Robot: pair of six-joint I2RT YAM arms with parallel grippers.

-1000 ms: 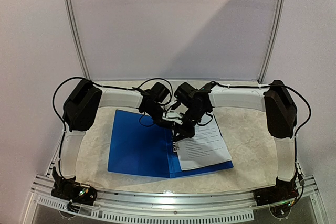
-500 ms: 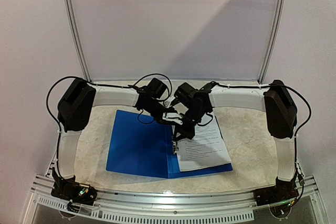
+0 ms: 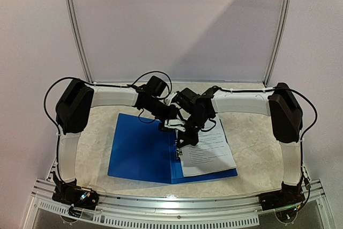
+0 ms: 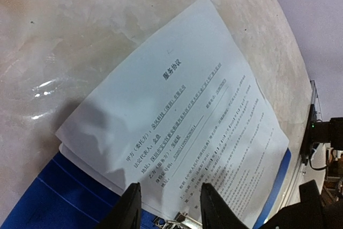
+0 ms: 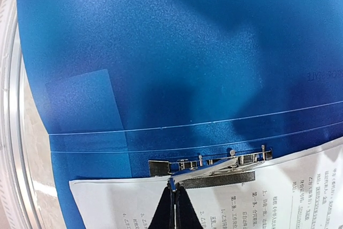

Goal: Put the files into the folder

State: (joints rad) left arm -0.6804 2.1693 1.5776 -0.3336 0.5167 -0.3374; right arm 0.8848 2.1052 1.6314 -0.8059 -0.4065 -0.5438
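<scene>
While the white printed paper sheets [image 3: 206, 151] lie on the inside of the opened flat blue plastic folder [image 3: 139, 151], one edge against its metal spine clip [image 5: 161, 168], we judge the step in hand to be fastening them under that clip. Our right jaws are closed tight. Their tips touch the near end of the clip's silver lever [image 5: 206, 168], though we cannot tell whether they pinch it or only press it. Our left jaws stand partly apart with nothing between them, hovering just over the sheets' clip-side edge. The page runs away beyond the fingertips [image 4: 130, 207], one corner overhanging the pale marbled counter [image 4: 80, 25].

The stack sits skewed to the spine, so we should square it before locking anything. The left jaws ought to come down flat on the paper just beside the clip and pin it, so that nothing slides. The right jaws should then work the lever along its own swing, not sideways, which could drag the thin sheets or shift the light folder. We want the paper's edge fully under the bar before releasing.
</scene>
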